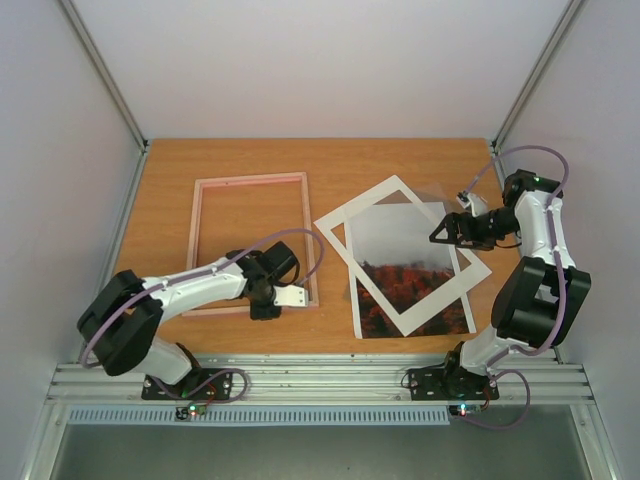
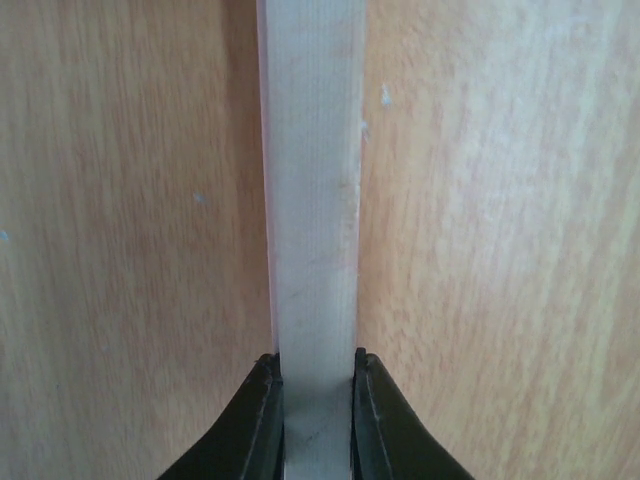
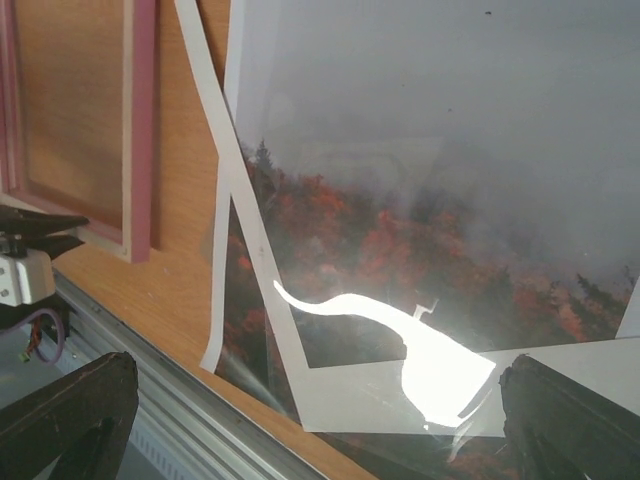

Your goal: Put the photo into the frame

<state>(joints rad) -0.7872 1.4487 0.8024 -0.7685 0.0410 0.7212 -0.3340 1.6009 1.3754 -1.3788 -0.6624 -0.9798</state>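
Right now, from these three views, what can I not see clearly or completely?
1. Top view: the white mat hides parts of the photo.
2. Left wrist view: the picture edges cut off the frame, except one strip in the left gripper.
3. Right wrist view: glare washes out part of the photo and mat.

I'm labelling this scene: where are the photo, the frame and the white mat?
photo [image 1: 405, 285], top view, red mountain area showing inside the mat's window.
frame [image 1: 250, 180], top view, middle of its far rail.
white mat [image 1: 360, 203], top view, its upper-left strip.
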